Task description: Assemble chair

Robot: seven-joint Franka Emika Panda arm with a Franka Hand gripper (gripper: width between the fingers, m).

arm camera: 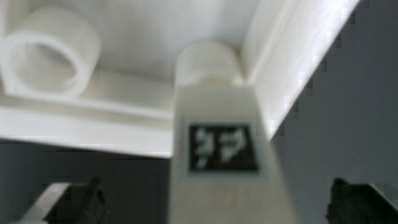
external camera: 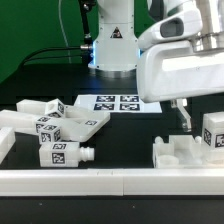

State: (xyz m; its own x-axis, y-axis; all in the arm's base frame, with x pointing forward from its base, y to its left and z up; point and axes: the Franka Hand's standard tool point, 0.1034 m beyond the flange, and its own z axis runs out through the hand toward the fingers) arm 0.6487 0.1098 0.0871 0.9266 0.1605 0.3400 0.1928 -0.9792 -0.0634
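As seen from the exterior view, the table (external camera: 130,132) is dark, with a white rail (external camera: 100,182) along its 6 o'clock edge. The arm (external camera: 180,62) fills 1 to 3 o'clock, its white body hanging over the parts there. The robot base (external camera: 112,40) stands at 12 o'clock.

The seat (external camera: 178,154), a low notched white block, lies at 4 o'clock, just behind the rail. A tagged block (external camera: 213,131) stands upright at 3 o'clock, either touching the seat or just behind it; cannot tell which. The loose parts (external camera: 62,128), several white tagged pieces, lie heaped at 8 to 9 o'clock, well apart from the seat. The marker board (external camera: 115,102) lies flat just above centre, toward 12 o'clock.

Wrist view: the leg (arm camera: 217,90), a white bar, runs lengthwise between the fingers and meets a ringed piece (arm camera: 80,45), also white. The gripper (arm camera: 217,203) is released. Both dark fingers (arm camera: 75,202) stand clear of the leg, with dark table showing in each gap, and nothing is grasped. The tag (arm camera: 222,146) on the leg faces the camera, too blurred to read. Cannot tell whether this leg is the tagged block seen from outside.
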